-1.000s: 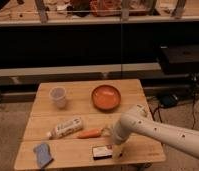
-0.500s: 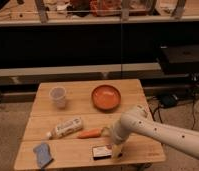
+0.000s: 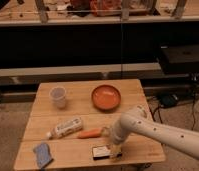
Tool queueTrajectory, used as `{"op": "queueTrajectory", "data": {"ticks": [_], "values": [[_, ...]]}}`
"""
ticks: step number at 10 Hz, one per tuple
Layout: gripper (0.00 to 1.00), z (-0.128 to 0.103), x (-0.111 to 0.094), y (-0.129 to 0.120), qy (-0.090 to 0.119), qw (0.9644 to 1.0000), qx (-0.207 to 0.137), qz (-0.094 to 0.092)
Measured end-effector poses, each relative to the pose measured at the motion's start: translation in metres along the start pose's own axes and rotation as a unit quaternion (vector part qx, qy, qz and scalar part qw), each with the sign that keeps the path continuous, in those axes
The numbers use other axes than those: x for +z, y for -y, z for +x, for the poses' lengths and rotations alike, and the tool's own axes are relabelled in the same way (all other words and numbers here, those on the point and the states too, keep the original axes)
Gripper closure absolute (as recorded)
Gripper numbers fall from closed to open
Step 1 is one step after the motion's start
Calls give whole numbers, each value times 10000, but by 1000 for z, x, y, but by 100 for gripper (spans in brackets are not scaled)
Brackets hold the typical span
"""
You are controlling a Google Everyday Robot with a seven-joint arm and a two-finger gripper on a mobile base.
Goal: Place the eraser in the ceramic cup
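Note:
The eraser (image 3: 100, 151), a flat black block with a pale label, lies near the front edge of the wooden table (image 3: 88, 117). My gripper (image 3: 114, 152) comes down from the white arm at the right and sits at the eraser's right end, touching or nearly touching it. The ceramic cup (image 3: 58, 96), small, pale and without a handle, stands upright at the table's back left, far from the gripper.
An orange bowl (image 3: 105, 96) sits at the back centre. A white bottle (image 3: 66, 127) lies on its side at left, a carrot (image 3: 90, 133) beside it, a blue-grey pad (image 3: 42, 154) at the front left corner. Dark shelving stands behind the table.
The gripper has come down slightly at the eraser's right end. The eraser and the other things have not moved.

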Motion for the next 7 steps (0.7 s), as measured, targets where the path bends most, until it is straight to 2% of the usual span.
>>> {"op": "queueTrajectory", "data": {"ticks": [4, 7], "values": [[20, 0, 0, -2, 9, 10000, -50, -52], [20, -1, 1, -8, -118, 9998, -127, -98]]}}
